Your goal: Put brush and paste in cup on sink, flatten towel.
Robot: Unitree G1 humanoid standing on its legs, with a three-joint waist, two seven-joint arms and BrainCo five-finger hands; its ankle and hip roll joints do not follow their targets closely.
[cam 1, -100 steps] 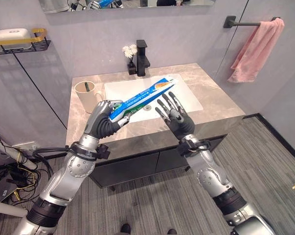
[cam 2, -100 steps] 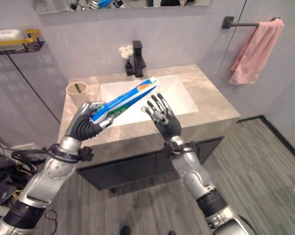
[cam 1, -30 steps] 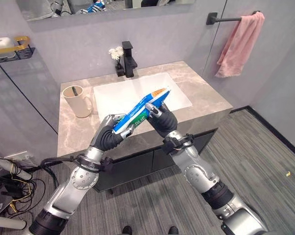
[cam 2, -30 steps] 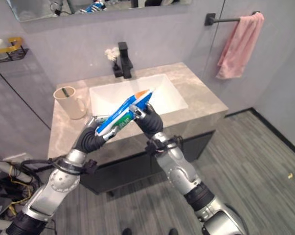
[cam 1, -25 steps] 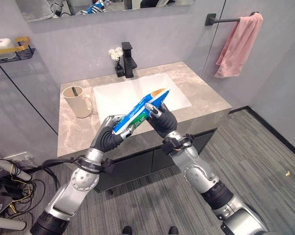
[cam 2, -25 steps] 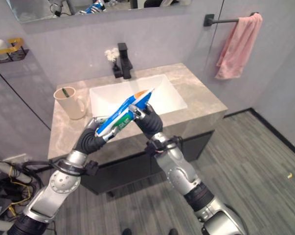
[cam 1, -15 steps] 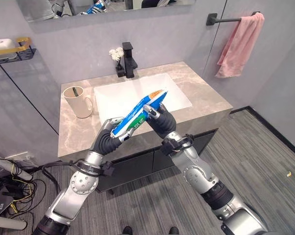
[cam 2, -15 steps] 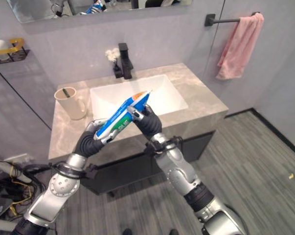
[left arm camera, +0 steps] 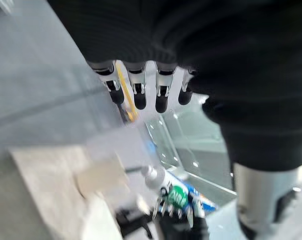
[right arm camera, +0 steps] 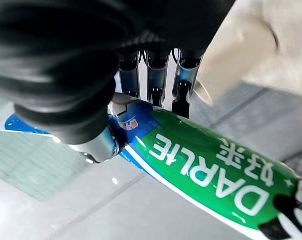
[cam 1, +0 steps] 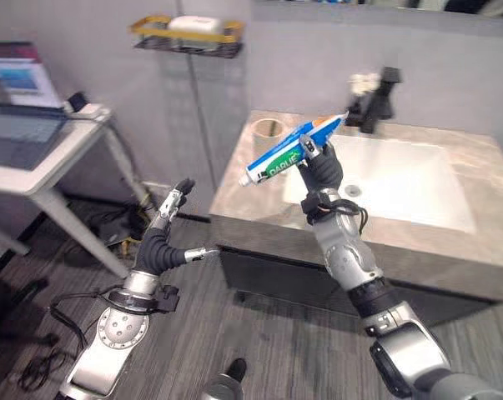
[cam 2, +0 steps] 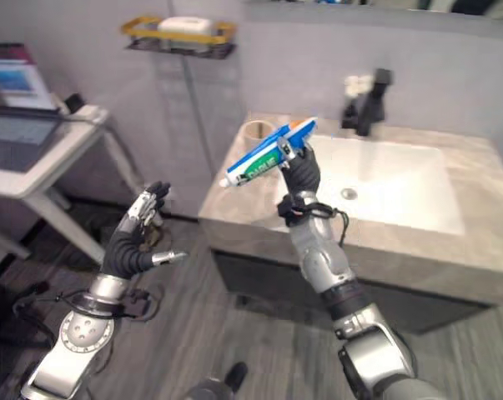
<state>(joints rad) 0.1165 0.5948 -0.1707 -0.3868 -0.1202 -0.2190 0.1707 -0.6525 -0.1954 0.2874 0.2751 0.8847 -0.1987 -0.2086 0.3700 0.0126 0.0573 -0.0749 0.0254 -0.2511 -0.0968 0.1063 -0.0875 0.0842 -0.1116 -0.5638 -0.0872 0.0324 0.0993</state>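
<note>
My right hand [cam 1: 320,171] is shut on the blue, green and white toothpaste tube [cam 1: 289,152], holding it slanted in the air above the counter's front left part. In the right wrist view the fingers [right arm camera: 153,75] and thumb pinch the tube [right arm camera: 206,160] near its flat end. The beige cup [cam 1: 268,129] stands on the marble counter [cam 1: 243,187], behind the tube's cap end. My left hand [cam 1: 163,237] hangs open over the floor, left of the cabinet, its fingers [left arm camera: 135,92] straight and holding nothing.
A white sink basin [cam 1: 401,179] with a black faucet [cam 1: 380,96] lies right of the cup. A wall shelf [cam 1: 188,29] holds a soap bar. At the far left stands a white table [cam 1: 34,158] with a laptop, cables on the floor beneath.
My left hand has let go of the tube and dropped left, open. The right hand holds the tube alone. The camera has swung left, so the whole scene shifted right.
</note>
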